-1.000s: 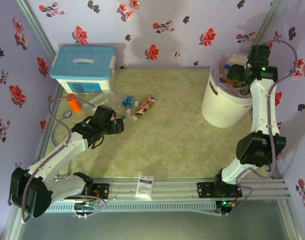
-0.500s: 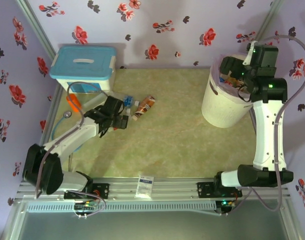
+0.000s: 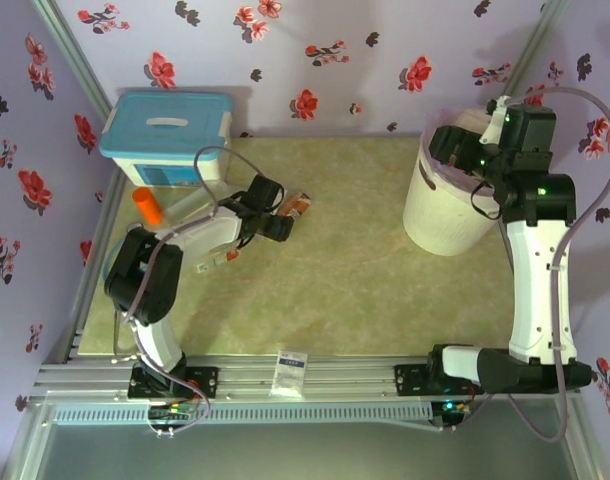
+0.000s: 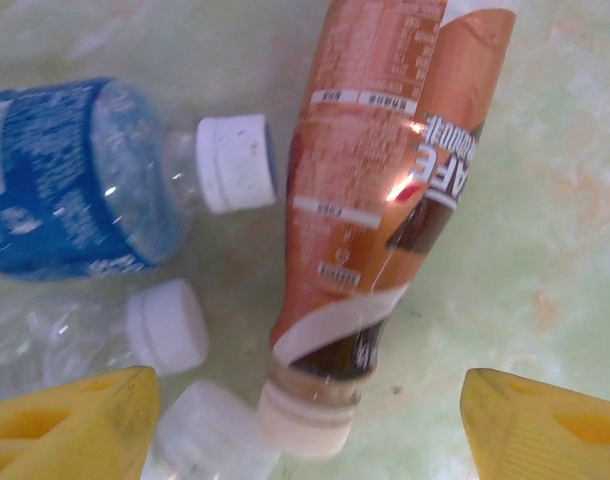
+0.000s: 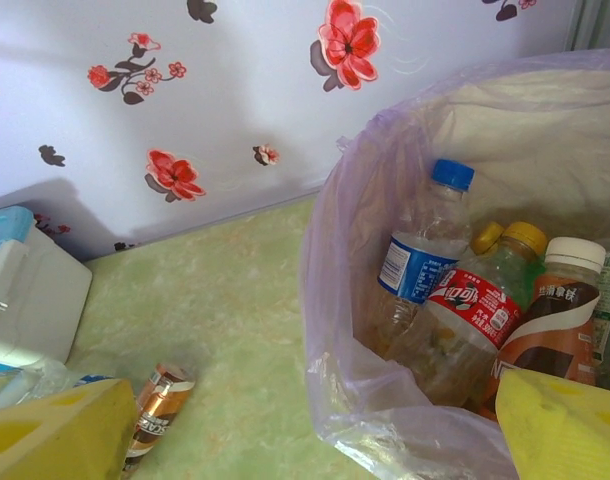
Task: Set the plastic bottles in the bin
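1. A box (image 3: 165,135) with a blue lid sits in the far-left corner of the tabletop. An orange cylinder (image 3: 145,205) lies by the left edge, just near of it. Both are apart from the loose bottles.
2. The brown bottle (image 4: 375,200) (image 3: 297,207) lies on its side on the left half of the tabletop. Its long axis runs near-left to far-right, with the cap end toward the left gripper (image 4: 305,430) (image 3: 275,222).
3. The blue bottle (image 4: 55,180) lies crosswise, its white cap pointing at the brown bottle's side. Two clear bottles (image 4: 165,325) show white caps just beside the brown cap.
4. The left gripper's yellow fingers (image 4: 65,420) are spread, one on each side of the brown cap end, and touch nothing.
5. The bin (image 3: 435,215) (image 5: 325,300) stands upright in the far-right corner. The binned bottles (image 5: 475,300) lean necks-up inside. The right gripper (image 3: 453,147) (image 5: 310,430) is above the rim, fingers wide, holding nothing.
6. Since a second ago the left gripper has moved from beside the cluster down over the brown bottle. The right arm has risen more upright, its gripper still over the bin.
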